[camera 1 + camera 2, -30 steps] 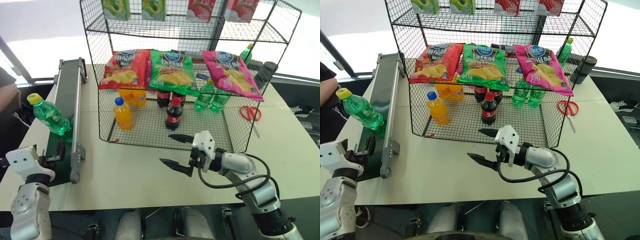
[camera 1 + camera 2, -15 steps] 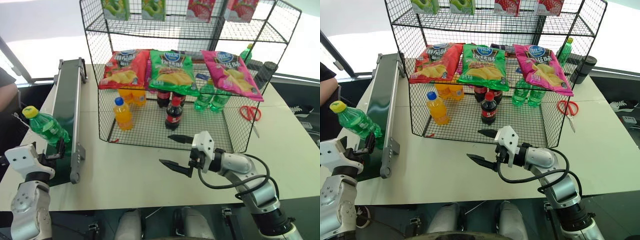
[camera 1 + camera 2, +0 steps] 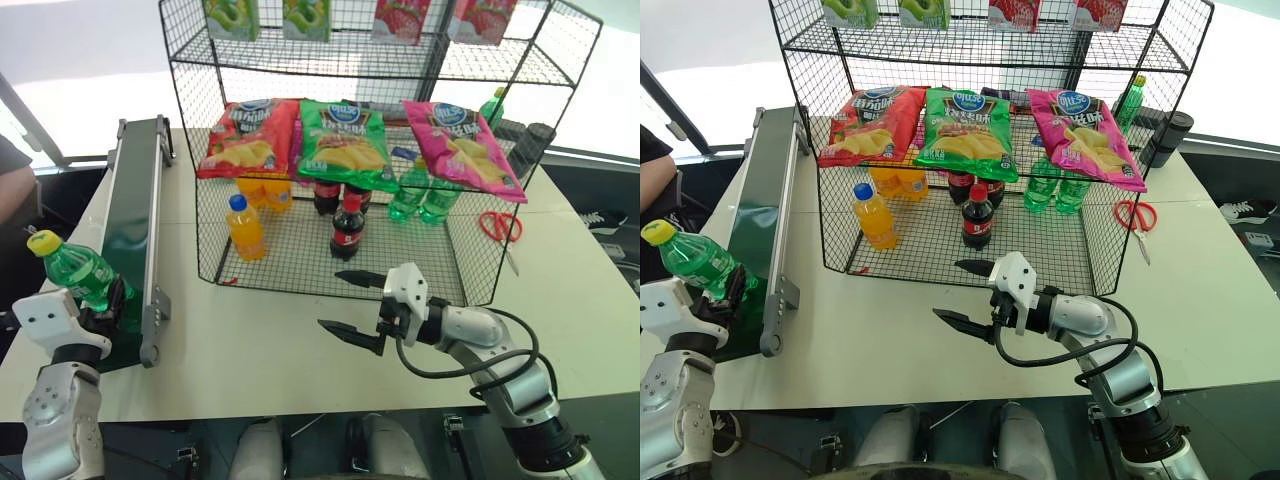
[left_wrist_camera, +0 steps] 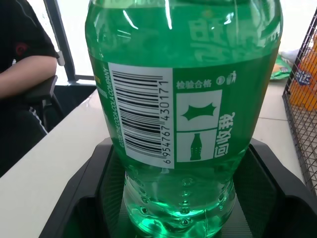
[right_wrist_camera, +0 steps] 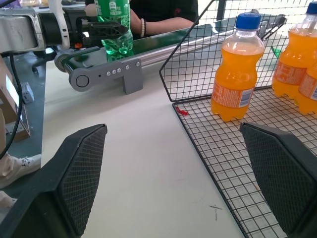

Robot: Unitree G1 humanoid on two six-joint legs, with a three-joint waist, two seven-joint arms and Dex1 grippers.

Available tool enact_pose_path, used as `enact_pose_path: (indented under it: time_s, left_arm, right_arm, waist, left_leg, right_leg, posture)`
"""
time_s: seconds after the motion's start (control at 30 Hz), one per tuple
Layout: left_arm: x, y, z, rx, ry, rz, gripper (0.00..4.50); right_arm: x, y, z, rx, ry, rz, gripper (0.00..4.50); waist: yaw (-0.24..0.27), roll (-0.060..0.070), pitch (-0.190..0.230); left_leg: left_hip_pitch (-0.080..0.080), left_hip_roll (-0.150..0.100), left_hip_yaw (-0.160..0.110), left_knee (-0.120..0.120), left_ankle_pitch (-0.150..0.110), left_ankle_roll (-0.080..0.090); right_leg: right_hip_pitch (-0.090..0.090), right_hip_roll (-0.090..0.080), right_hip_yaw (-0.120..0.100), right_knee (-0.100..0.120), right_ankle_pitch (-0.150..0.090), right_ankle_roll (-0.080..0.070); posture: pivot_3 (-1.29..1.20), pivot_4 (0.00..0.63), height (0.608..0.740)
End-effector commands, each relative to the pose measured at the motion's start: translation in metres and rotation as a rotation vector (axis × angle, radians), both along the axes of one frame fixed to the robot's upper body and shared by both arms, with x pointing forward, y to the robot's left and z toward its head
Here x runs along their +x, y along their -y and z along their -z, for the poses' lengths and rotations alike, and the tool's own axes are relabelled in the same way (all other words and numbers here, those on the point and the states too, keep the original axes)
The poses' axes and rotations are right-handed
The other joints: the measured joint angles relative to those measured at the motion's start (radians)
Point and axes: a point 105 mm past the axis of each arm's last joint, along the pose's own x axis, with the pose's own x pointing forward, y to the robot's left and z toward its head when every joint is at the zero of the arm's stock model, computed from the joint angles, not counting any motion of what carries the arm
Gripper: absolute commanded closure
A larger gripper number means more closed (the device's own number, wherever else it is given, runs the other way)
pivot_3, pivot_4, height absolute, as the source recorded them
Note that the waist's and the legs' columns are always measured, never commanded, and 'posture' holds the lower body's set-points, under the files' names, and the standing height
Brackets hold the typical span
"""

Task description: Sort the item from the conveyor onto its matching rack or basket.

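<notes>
Green bottle (image 3: 80, 272) base hidden inside the closing left hand (image 3: 105, 312).

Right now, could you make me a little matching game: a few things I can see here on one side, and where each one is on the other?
Things:
1. green soda bottle
2. scissors
3. orange drink bottle
4. pink chip bag

Places:
A. lying on the table to the right of the rack
B. held in the left end effector at the conveyor end
C. hanging at the rack's front
D. standing on the rack's bottom tier

Pairs: 1-B, 2-A, 3-D, 4-C
</notes>
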Motion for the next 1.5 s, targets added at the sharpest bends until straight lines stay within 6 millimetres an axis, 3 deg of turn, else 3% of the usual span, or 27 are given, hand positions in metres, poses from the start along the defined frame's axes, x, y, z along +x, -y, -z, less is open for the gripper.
enact_pose_path:
  time_s: [0.03, 0.13, 0.3, 0.47, 0.6, 0.83, 1.1, 1.33, 1.43, 1.47, 1.5]
  left_arm:
    - [-0.002, -0.001, -0.018, 0.056, 0.055, -0.007, 1.89]
    - [0.001, -0.001, -0.037, 0.096, 0.107, 0.03, 1.89]
    - [0.008, 0.043, -0.069, 0.178, 0.129, 0.36, 1.89]
    - [0.004, 0.1, -0.069, 0.165, 0.043, 0.71, 1.89]
    - [-0.001, 0.168, -0.065, 0.128, -0.009, 1.058, 1.89]
    - [0.013, 0.228, -0.061, 0.149, -0.006, 1.364, 1.89]
    - [0.018, 0.264, -0.065, 0.203, 0.033, 1.566, 1.89]
    - [0.024, 0.271, -0.067, 0.216, 0.061, 1.586, 1.89]
    - [0.024, 0.27, -0.068, 0.221, 0.071, 1.576, 1.89]
    - [0.024, 0.27, -0.068, 0.223, 0.071, 1.575, 1.89]
    - [0.024, 0.27, -0.067, 0.228, 0.072, 1.569, 1.89]
  right_arm:
    - [-0.001, -0.003, -0.007, 0.024, 0.021, -0.016, 0.0]
    - [0.001, -0.002, -0.007, 0.02, 0.031, -0.009, 0.0]
    - [0.005, 0.001, -0.011, 0.01, 0.045, -0.006, 0.0]
    - [0.008, 0.003, -0.031, 0.064, 0.006, -0.015, 0.0]
    - [0.009, -0.005, -0.055, 0.139, 0.015, -0.034, 0.0]
    - [0.005, -0.017, -0.069, 0.185, -0.005, -0.058, 0.0]
    - [0.005, -0.014, -0.072, 0.215, -0.022, -0.021, 0.0]
    - [0.003, -0.009, -0.065, 0.195, -0.048, 0.004, 0.0]
    - [0.001, -0.008, -0.063, 0.195, -0.061, 0.002, 1.28]
    - [0.0, -0.007, -0.063, 0.196, -0.061, 0.003, 1.55]
    - [0.0, -0.007, -0.063, 0.195, -0.059, 0.003, 1.55]
  waist:
    - [0.0, 0.0, 0.0]
    - [0.0, -0.001, 0.0]
    - [0.001, -0.004, 0.003]
    - [0.0, 0.0, 0.005]
    - [0.0, 0.001, 0.006]
    - [0.001, 0.001, 0.006]
    - [0.0, 0.002, 0.006]
    - [0.0, 0.002, 0.006]
    - [0.0, 0.002, 0.007]
    - [0.0, 0.002, 0.006]
    - [0.0, 0.002, 0.006]
  left_leg:
    - [0.0, 0.0, 0.0, 0.0, 0.0, 0.0]
    - [0.0, 0.0, 0.0, 0.0, 0.0, 0.0]
    - [-0.002, 0.0, -0.001, 0.0, 0.0, 0.0]
    - [-0.002, -0.001, 0.001, 0.0, 0.0, 0.0]
    - [-0.001, -0.001, 0.0, 0.0, 0.0, 0.0]
    - [-0.001, -0.001, -0.001, -0.001, 0.0, 0.0]
    - [-0.001, -0.001, 0.0, -0.001, 0.0, 0.0]
    - [-0.001, -0.001, 0.0, -0.001, 0.0, 0.0]
    - [-0.001, -0.001, 0.0, -0.001, 0.0, 0.0]
    - [-0.001, -0.001, 0.0, 0.0, 0.0, 0.0]
    - [-0.001, -0.001, 0.0, 0.0, 0.0, 0.0]
  right_leg:
    - [0.0, 0.0, 0.0, 0.0, 0.0, 0.0]
    - [0.0, 0.0, 0.0, 0.0, 0.0, 0.0]
    - [-0.001, 0.0, 0.0, -0.001, 0.0, 0.0]
    - [0.0, -0.002, 0.0, -0.003, 0.0, 0.0]
    - [0.0, -0.001, 0.0, -0.002, 0.0, 0.0]
    - [0.0, 0.004, 0.0, -0.001, 0.0, 0.0]
    - [-0.001, 0.006, 0.0, -0.001, 0.0, 0.0]
    - [-0.001, 0.006, 0.001, -0.001, 0.0, 0.0]
    - [-0.001, 0.006, 0.001, -0.001, 0.0, 0.0]
    - [-0.001, 0.006, 0.001, -0.001, 0.0, 0.0]
    - [-0.001, 0.006, 0.001, -0.001, 0.0, 0.0]
  posture:
    - [0.0, 0.15, 0.736]
    - [0.0, 0.15, 0.736]
    - [0.0, 0.15, 0.736]
    - [0.0, 0.15, 0.736]
    - [0.0, 0.15, 0.736]
    - [0.0, 0.15, 0.736]
    - [0.0, 0.15, 0.736]
    - [0.0, 0.15, 0.736]
    - [0.0, 0.15, 0.736]
    - [0.0, 0.15, 0.736]
    - [0.0, 0.15, 0.736]
